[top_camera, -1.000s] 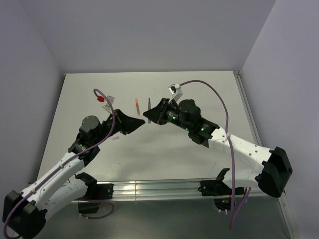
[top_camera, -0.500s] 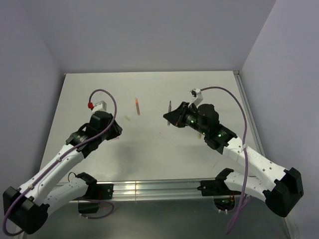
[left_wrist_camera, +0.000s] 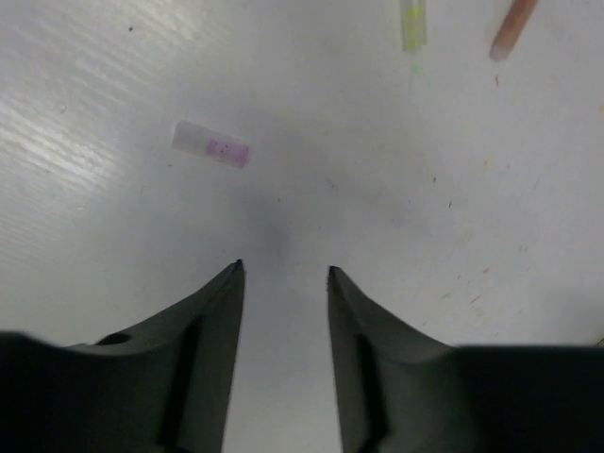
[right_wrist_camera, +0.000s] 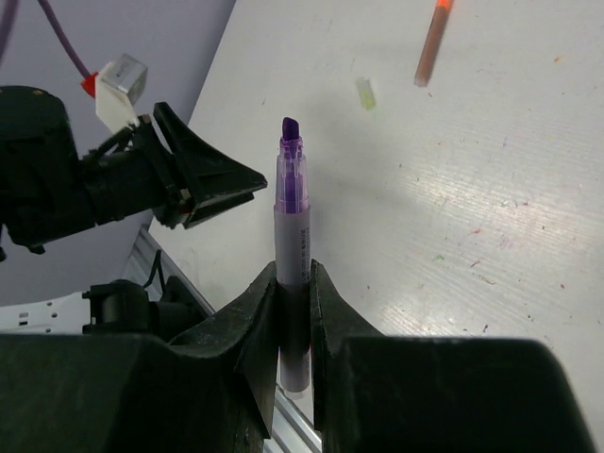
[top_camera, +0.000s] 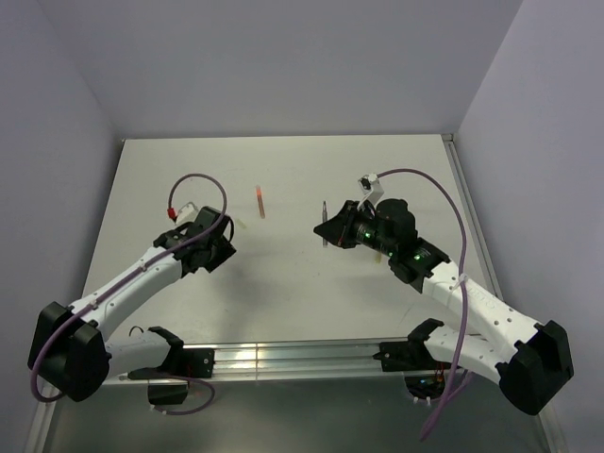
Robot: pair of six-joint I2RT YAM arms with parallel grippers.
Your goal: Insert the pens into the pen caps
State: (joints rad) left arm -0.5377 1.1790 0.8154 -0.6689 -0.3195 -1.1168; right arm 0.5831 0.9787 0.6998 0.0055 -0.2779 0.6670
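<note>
**Right gripper [right_wrist_camera: 293,274] clamped on purple pen [right_wrist_camera: 292,212]; left gripper [left_wrist_camera: 283,274] released**

1. Right side. We see both fingers of the right gripper closed against the barrel of the purple pen, one on each side, low on its length. The pen sits crosswise between the fingers. Its cap is off: a clear collar and a dark purple chisel tip show at the far end. Any print on the pale barrel is too small for us to read.

2. Left side. We see the jaws of the left gripper parted with only bare table between them; nothing is held. In the right wrist view this gripper lies beyond the pen and apart from it.

3. Parts on the table [top_camera: 377,170]. The lilac cap [left_wrist_camera: 211,144] lies flat just ahead of the left fingertips, toward the left of that view, touching neither finger. One end is clear; the other is stained pink-purple. Farther ahead lie a yellow-green stub [left_wrist_camera: 412,24] and the orange pen [left_wrist_camera: 512,26], near each other but apart, both cut by the frame edge. We cannot tell whether the stub is a pen or a cap. In the top view the orange pen lies between the two arms, toward the far side, well apart from both grippers.

4. Surface. Small ink specks are scattered over the white table.
</note>
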